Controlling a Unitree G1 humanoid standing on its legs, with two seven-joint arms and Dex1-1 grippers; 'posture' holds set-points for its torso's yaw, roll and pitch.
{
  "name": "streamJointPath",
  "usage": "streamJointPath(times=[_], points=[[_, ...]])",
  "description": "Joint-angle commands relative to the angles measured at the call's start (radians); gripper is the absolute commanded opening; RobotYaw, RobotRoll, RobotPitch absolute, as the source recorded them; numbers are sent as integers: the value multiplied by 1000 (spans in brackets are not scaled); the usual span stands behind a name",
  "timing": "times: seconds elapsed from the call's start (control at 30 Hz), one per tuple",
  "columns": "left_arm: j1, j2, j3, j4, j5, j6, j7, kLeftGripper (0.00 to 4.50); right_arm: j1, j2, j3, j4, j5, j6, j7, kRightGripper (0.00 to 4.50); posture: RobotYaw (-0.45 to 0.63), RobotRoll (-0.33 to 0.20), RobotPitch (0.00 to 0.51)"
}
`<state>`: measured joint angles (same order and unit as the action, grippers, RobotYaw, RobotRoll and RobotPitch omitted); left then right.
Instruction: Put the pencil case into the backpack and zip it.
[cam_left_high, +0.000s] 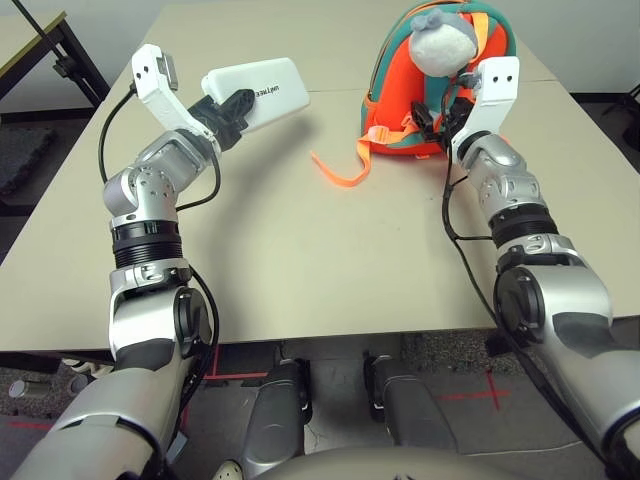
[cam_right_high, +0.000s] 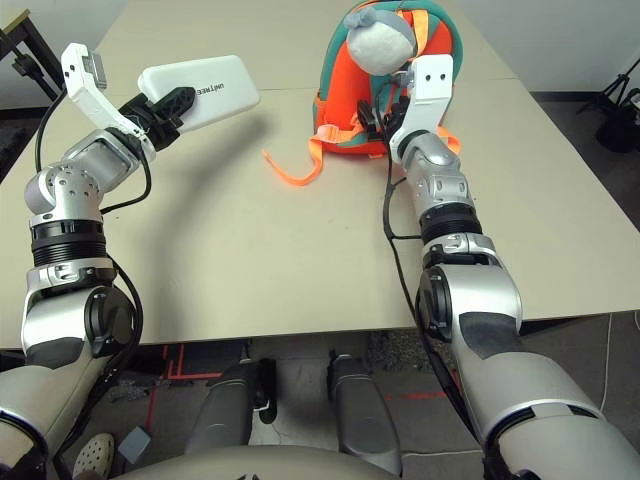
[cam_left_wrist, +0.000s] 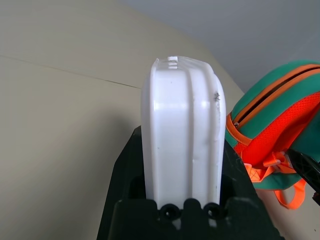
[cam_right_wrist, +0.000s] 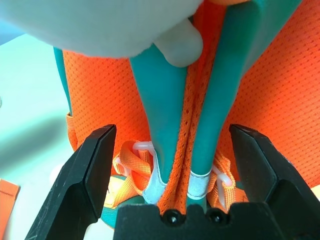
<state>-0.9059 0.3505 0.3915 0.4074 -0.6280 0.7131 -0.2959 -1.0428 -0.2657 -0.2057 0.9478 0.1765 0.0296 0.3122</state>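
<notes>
My left end effector (cam_left_wrist: 182, 210) is closed partway on the case (cam_left_wrist: 183, 130), its 2 black fingers pressed to the 2 broad faces so that the white body fills the gap between them. I hold the case up above the bench (cam_left_high: 290, 220), tilted, with dark lettering on the face turned toward my head; its shadow falls on the bench beside it. My right end effector (cam_right_wrist: 172, 175) is wide open, its 2 fingers well apart, with nothing gripped between them. It is at the backpack (cam_left_high: 397, 95), in front of the orange mesh and the 2 teal straps, which run down between my 2 fingers as seen from the right wrist

The backpack stands upright on the bench, to the right of the case and apart from it. It is orange with teal trim, and a grey-white plush (cam_left_high: 442, 45) hangs over its upper part, just above my right end effector. 1 loose orange strap (cam_left_high: 345, 180) trails from its lower left onto the bench. From the left wrist I see an orange-edged zipper (cam_left_wrist: 272, 92) curving along the teal side of the backpack. Beyond the bench's left edge there is a dark stand (cam_left_high: 75, 60), and past its right side a dark object (cam_right_high: 620, 130) on the floor
</notes>
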Motion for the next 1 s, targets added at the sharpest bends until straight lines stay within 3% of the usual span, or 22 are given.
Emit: streamJointPath(times=[0.03,0.13,0.63,0.73,1.0], points=[[-9,-6,-4,-35,-8,0,-4,1274,0,-2,-2,17,-3,3,-13,4200,-73,0,134],[-8,-8,-4,-39,-8,2,-2,1274,0,-3,-1,17,-2,5,-12,4500,-73,0,135],[-4,-12,0,-43,-8,7,-1,1274,-1,-3,4,23,-7,4,-8,4500,-69,0,138],[-4,-11,0,-43,-8,8,-2,1274,-1,-1,4,22,-5,4,-3,3911,-69,0,138],[-1,-18,-2,-50,-9,12,-1,1274,3,2,5,14,-3,7,4,865,-70,0,139]])
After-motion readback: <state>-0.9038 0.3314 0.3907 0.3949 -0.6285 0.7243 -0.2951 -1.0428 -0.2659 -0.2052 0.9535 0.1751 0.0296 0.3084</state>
